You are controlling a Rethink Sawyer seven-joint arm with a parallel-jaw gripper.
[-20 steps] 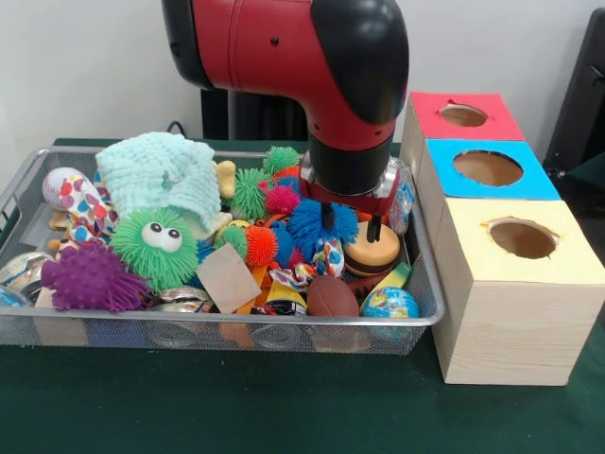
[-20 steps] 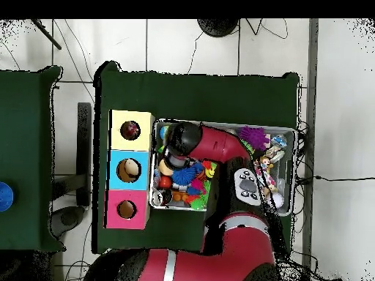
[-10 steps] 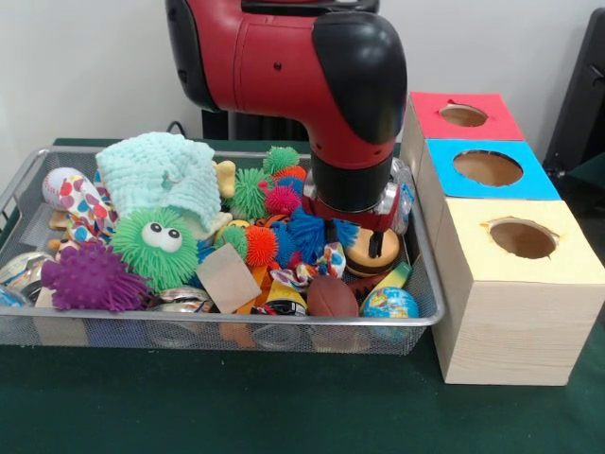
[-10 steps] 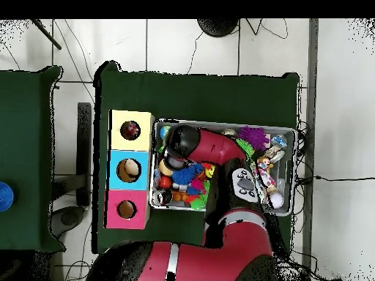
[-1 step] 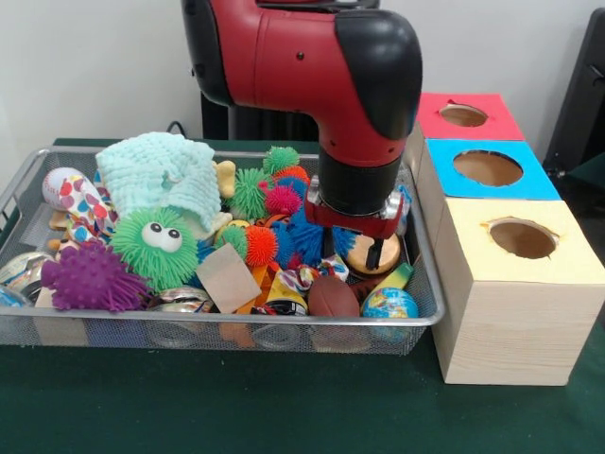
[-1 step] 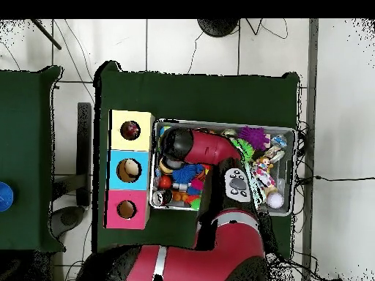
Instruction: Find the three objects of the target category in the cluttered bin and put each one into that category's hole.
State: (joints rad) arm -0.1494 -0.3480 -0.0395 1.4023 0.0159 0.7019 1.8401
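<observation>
My gripper hangs low in the right part of the wire bin. It is open, and one of its fingers stands over a toy burger without closing on it. A blue spiky ball presses against the left finger. A brown toy football and a globe ball lie just in front. To the right of the bin stand the red box, blue box and yellow box, each with a round hole. In the overhead view the arm covers the gripper.
A mint cloth, a green spiky ball with eyes, a purple spiky ball and several small spiky balls fill the left and middle of the bin. The bin's right wall runs close to the yellow box.
The gripper has come down into the toys and shifted slightly toward the boxes. Its fingers now reach the toy burger and the blue spiky ball, and their spacing is unchanged.
</observation>
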